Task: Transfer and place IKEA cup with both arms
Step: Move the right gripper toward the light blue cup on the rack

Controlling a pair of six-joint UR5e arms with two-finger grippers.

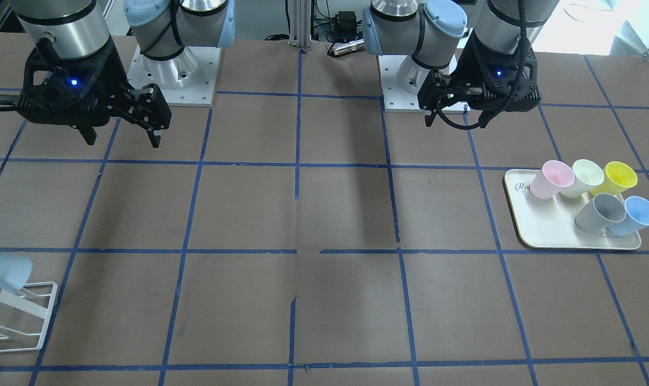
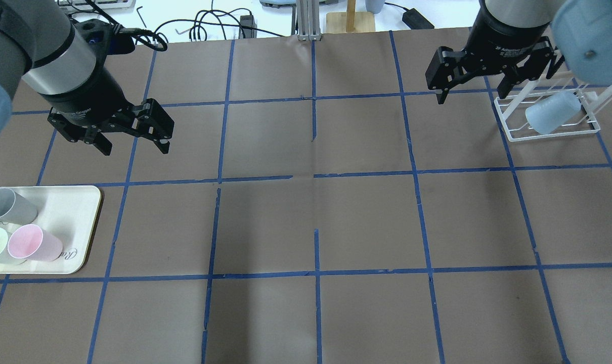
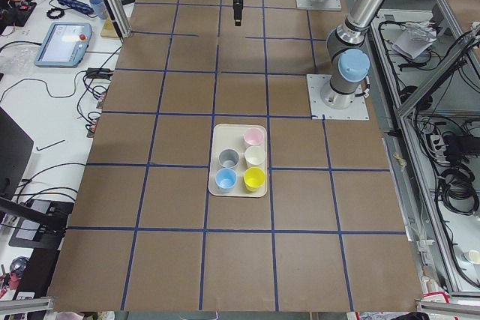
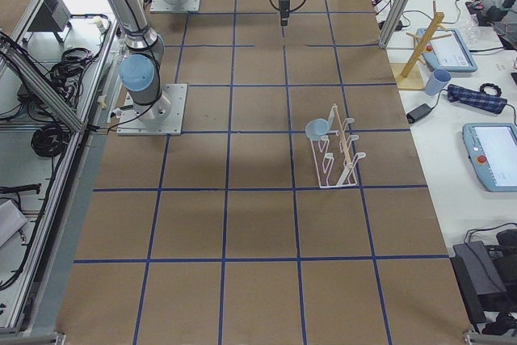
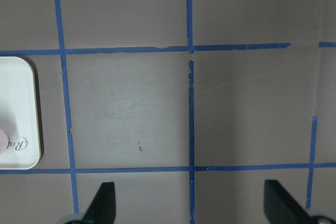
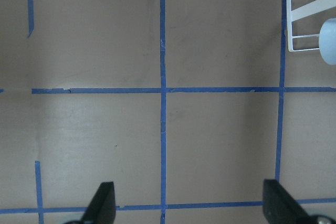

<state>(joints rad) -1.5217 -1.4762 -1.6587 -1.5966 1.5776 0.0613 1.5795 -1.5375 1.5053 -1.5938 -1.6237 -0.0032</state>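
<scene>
We're seeing the left arm (image 2: 58, 65) and right arm (image 2: 508, 20) hovering over the table (image 1: 324, 214), with the left gripper (image 2: 135, 146) and right gripper (image 1: 123, 140) both spread wide, gripping nothing. One blue cup (image 1: 635, 214) is standing on the tray (image 1: 544, 230) beside the grey cup (image 1: 603, 212). A second blue cup (image 2: 551, 112) is hanging tipped on the rack (image 2: 518, 134).

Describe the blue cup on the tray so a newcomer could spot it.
Find the cream tray at the table's end on the robot's left, holding five cups. The light-blue cup stands at its corner away from the robot, beside the grey cup and the yellow cup. It is the tray's only blue one; its twin sits on the white rack opposite.
</scene>
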